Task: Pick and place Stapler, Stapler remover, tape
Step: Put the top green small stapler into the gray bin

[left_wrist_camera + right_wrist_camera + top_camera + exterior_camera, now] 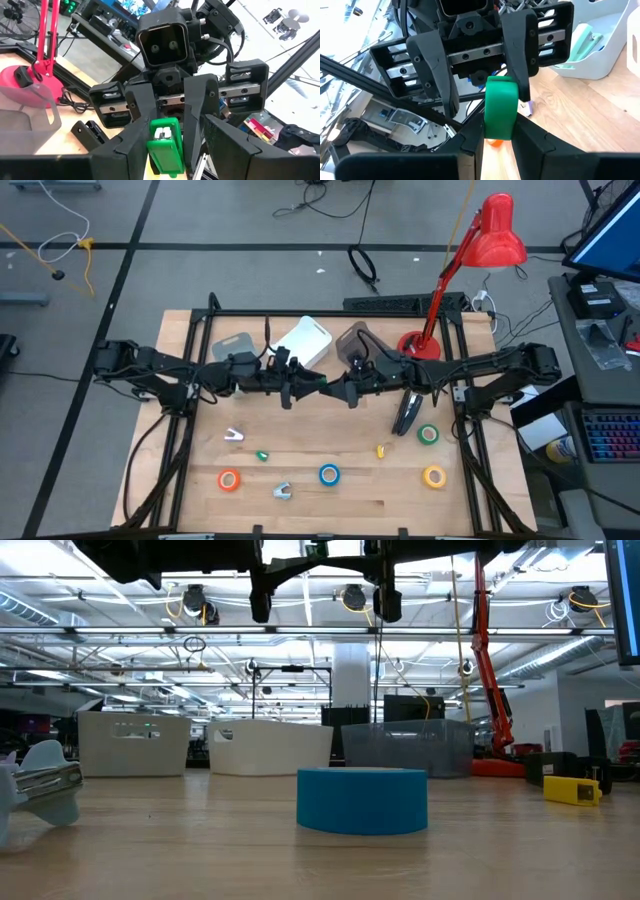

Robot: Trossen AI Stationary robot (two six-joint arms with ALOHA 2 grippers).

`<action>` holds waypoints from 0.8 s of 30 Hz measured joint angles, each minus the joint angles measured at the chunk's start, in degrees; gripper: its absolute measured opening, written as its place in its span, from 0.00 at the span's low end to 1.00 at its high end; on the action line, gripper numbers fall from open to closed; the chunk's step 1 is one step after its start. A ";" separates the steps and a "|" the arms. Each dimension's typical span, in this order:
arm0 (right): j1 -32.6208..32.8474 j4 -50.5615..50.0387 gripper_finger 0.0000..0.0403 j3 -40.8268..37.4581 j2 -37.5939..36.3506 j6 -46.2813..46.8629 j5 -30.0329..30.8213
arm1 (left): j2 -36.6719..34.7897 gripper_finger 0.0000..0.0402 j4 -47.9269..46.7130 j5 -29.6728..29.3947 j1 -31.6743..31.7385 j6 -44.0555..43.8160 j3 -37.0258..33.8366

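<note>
Nearest the desk's (180,470) front edge lie the orange tape (229,479), blue tape (329,474) and yellow tape (434,476), none yet picked. The green tape (429,434) sits a little farther back.

Above mid-desk the left gripper (308,388) and right gripper (338,390) meet nose to nose. Only the right one pinches the small green stapler (164,147) (probably a stapler; the top shows white staples). This looks like a handover to the arm nearer the target bin.

Only the wrist views show the grip; from above it is a green speck, and the low view cuts the grippers off. The white bin (305,340) waits behind.
</note>
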 joint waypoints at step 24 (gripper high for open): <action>-0.15 0.21 0.17 0.00 -0.02 0.20 1.04 | 0.00 0.46 0.30 0.67 1.46 0.15 0.02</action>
